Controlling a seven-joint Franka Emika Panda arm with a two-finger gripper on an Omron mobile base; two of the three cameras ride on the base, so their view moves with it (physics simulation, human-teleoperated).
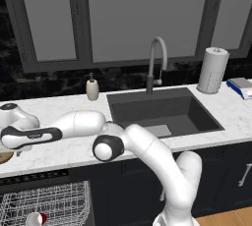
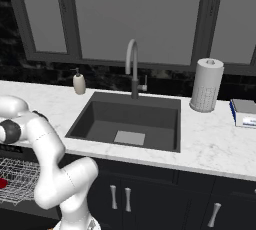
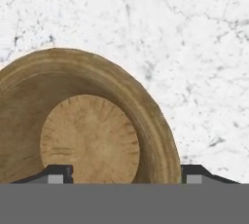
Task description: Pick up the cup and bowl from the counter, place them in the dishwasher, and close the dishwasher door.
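Hand view: open claw [image 3: 127,172] straddles the right wall of the wooden bowl [image 3: 82,121] on the marble counter [image 3: 194,47]; rigid, light, probably smooth, it looks best pinched at that rim.

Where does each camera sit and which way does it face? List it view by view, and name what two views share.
Left base view: behind the arm on its left, looking forward and down over the counter, sink and dishwasher rack holding the cup; the arm crosses it.
Right base view: behind on the right, facing the same sink; the arm rises lower left.
Hand view: looking down along the fingers at the bowl on marble.
Shared: both base views show sink, faucet, paper towel roll.
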